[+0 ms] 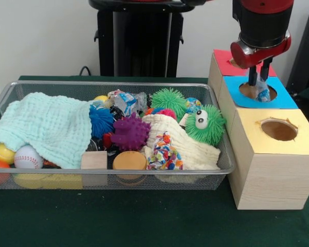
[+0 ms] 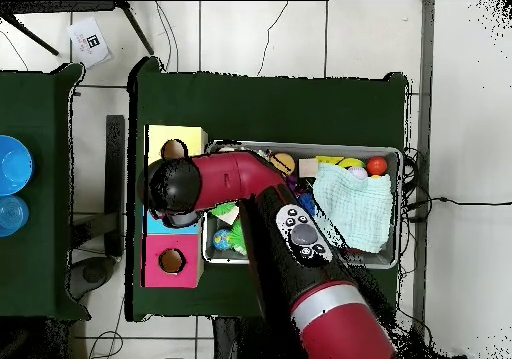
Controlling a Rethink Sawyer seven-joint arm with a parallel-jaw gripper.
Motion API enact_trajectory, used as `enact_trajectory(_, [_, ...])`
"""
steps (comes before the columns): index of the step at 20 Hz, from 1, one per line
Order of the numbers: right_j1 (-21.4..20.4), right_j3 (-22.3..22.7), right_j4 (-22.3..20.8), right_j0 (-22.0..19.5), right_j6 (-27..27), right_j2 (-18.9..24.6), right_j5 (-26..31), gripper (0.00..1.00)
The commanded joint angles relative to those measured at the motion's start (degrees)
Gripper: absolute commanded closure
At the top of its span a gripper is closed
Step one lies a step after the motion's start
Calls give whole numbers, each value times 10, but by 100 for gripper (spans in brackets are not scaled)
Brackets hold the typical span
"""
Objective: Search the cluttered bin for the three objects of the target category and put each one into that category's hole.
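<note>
The wire mesh bin (image 1: 113,83) sits on the green table, full of toys; it also shows in the overhead view (image 2: 398,230). My gripper (image 1: 258,85) hangs over the hole in the blue-topped box (image 1: 285,99), shut on a clear crinkly packet (image 1: 262,94) with blue print, which hangs at the hole's mouth. A second such packet (image 1: 125,100) lies at the back middle of the bin. No third packet shows. In the overhead view the arm's wrist (image 2: 175,190) hides the gripper and the blue box.
A red-topped box (image 1: 225,64) and a yellow-topped box (image 1: 298,141) flank the blue one. The bin holds a mint cloth (image 1: 46,126), a cream cloth (image 1: 187,152), a confetti bundle (image 1: 163,152), a green furry ball with eyes (image 1: 205,126), a purple spiky ball (image 1: 129,133) and a baseball (image 1: 27,157).
</note>
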Motion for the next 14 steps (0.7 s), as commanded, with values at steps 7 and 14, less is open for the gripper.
enact_trajectory(7, [39,-15,-36,12,38,-28,-28,100])
enact_trajectory(14, [37,-17,-44,13,40,-30,-23,100])
